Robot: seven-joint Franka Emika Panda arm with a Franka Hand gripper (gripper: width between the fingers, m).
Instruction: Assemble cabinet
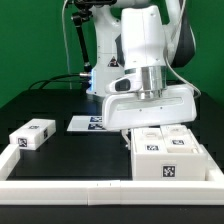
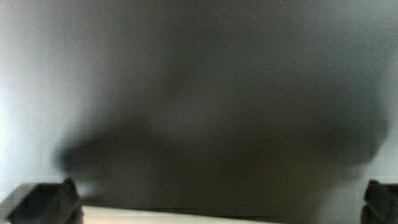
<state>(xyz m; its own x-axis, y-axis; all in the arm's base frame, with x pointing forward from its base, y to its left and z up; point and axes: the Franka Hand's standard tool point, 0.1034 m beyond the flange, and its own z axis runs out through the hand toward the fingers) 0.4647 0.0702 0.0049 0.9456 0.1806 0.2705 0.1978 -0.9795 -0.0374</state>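
I see the arm (image 1: pixel 148 60) reaching down low just behind the cabinet (image 1: pixel 168 152), which sits tags-up on the bench (image 1: pixel 35 105) at the exterior view's right, close by the white rail (image 1: pixel 60 186). A smaller tagged block (image 1: pixel 32 135) lies well apart at the left, and the marker board (image 1: pixel 84 124) is between them, further back. The wrist view is mostly dark blur, but the fingertips (image 2: pixel 39 203) show at opposite edges, so the jaws are spread wide, nothing clamped that I can make out.
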